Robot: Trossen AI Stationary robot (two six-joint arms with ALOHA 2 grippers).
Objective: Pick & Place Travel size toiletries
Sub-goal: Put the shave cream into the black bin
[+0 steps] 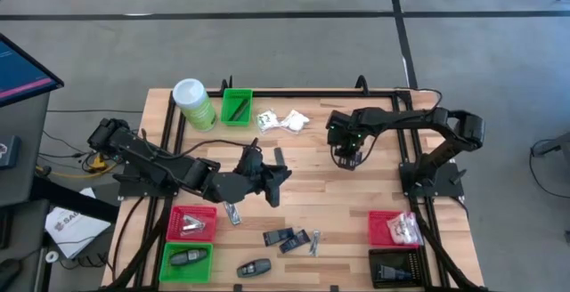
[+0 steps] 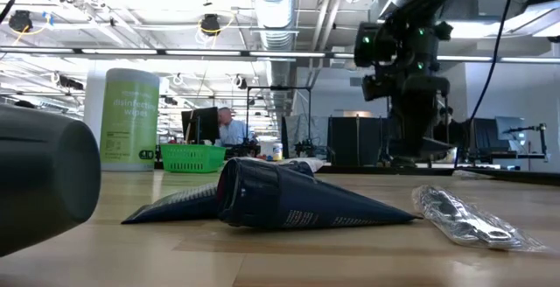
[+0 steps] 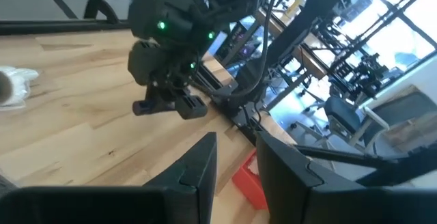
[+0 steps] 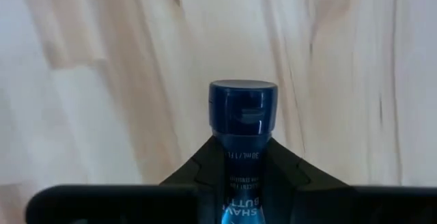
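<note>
My right gripper (image 1: 346, 157) points down over the table's far middle, shut on a dark blue tube (image 4: 242, 183) with a round cap. My left gripper (image 1: 278, 183) hovers near the table's centre, aimed toward the right arm. Its fingers (image 3: 198, 176) stand a little apart with nothing between them. White sachets (image 1: 283, 121) lie at the far middle. Dark blue tubes (image 1: 285, 237), a silvery packet (image 1: 313, 241) and a black oval piece (image 1: 254, 268) lie flat near the front edge. My right gripper pinches the tube's body (image 4: 242, 161) between its two fingers, just behind the cap (image 4: 242, 111). The fingers come from above, pointing down, with the tube lying along them. The cap end sticks out past the fingertips, toward the bare wood below.
A tall green canister (image 1: 194, 103) and a small green bin (image 1: 237, 107) stand at the far left. A red bin (image 1: 193, 223) and a green bin (image 1: 185, 258) sit at the front left. Another red bin (image 1: 394, 228) and a black bin (image 1: 396, 268) sit at the front right.
</note>
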